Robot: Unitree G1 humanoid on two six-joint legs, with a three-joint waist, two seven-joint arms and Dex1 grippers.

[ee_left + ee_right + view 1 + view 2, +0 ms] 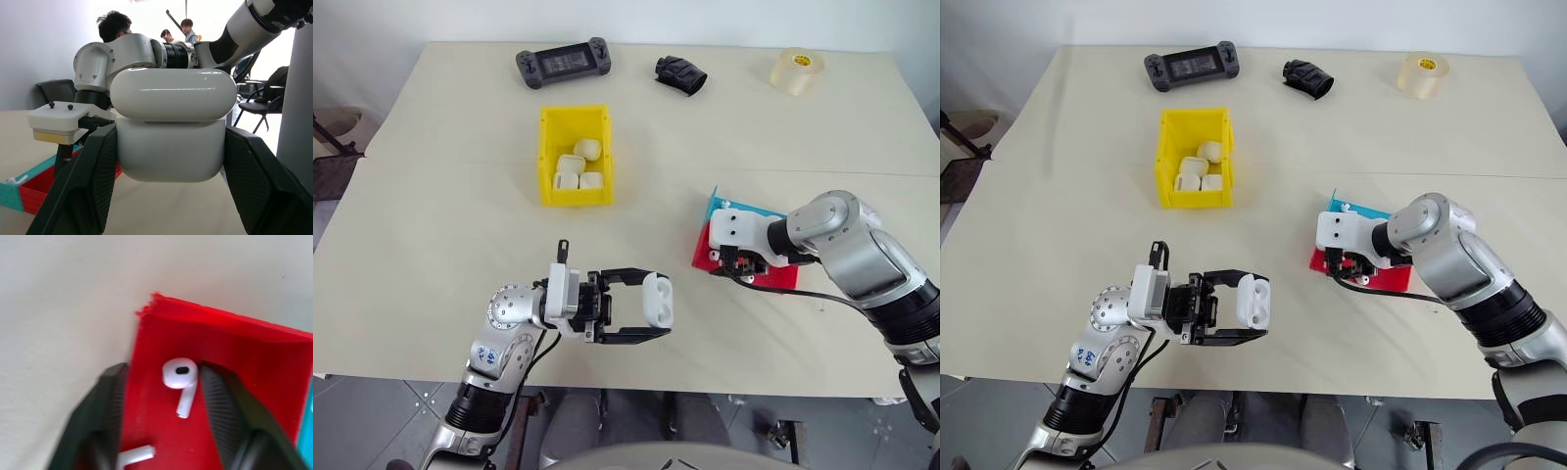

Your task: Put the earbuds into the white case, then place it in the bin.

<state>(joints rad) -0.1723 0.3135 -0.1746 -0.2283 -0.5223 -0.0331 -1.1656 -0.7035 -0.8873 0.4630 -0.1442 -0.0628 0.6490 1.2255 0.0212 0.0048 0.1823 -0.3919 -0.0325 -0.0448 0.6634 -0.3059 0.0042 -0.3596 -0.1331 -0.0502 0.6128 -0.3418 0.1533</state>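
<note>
Pale wood is making up the big table [450,245] where everything is sitting. Nearest to the robot, the left gripper [651,305] is squeezing the white case [657,300] tight between its two black fingers and holding it up above the table, with the lid looking open. A little farther over on the right, the right gripper [161,382] is reaching down into the red tray [244,362]. One of the earbuds [181,377] is lying between its fingers, which are standing a bit apart; I cannot tell if they are pinching it yet. Another earbud [137,454] is lying close by in the same tray. So the robot seems to be working on the picking-up step. Next, it will probably need to pinch that earbud, lift it, and put it into the case. Farther back, the bin [546,162] is waiting with a few creamy cases [576,168] inside.
</note>
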